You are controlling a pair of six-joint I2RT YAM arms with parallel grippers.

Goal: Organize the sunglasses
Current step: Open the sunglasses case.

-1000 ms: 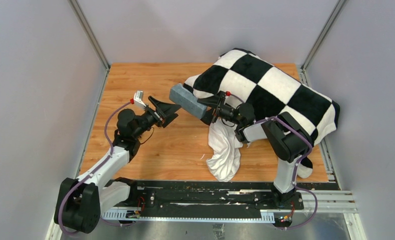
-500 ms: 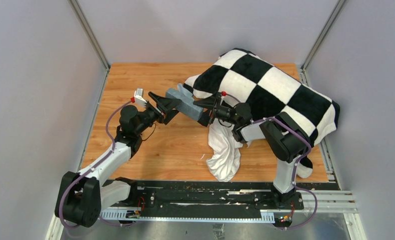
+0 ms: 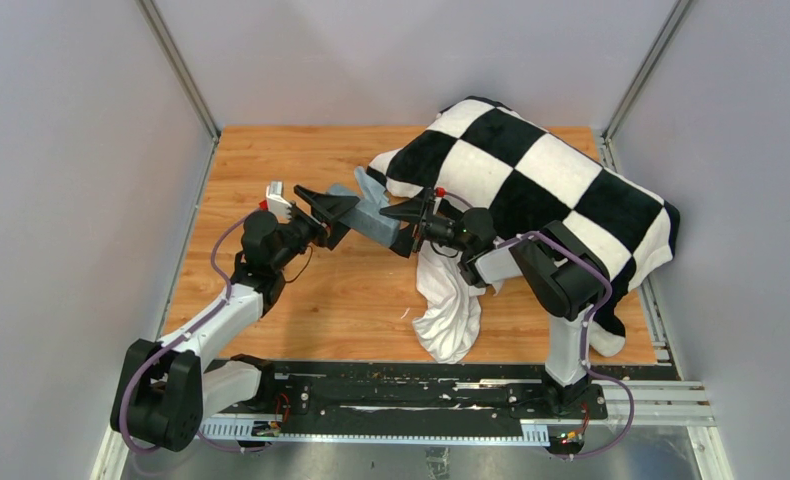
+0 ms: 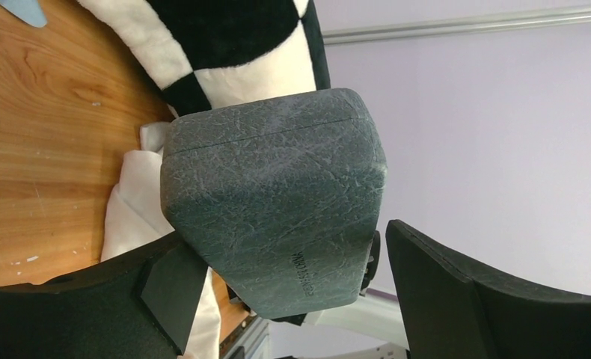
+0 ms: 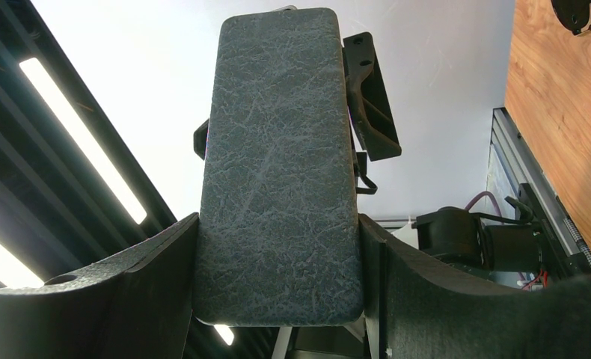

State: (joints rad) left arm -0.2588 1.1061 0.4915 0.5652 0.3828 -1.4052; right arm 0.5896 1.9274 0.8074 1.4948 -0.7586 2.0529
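Stretching about as far right as before, our left gripper is straddling the grey case, jaws wide. We are clamping its other end in our right gripper.

Enclosure from above: a wood-grain tabletop bounded by the plain lavender-grey left wall, back wall and right wall. An aluminium left post and right post mark the rear corners. A black rail lines the near edge. Right wrist view: long ceiling light strips, lit.
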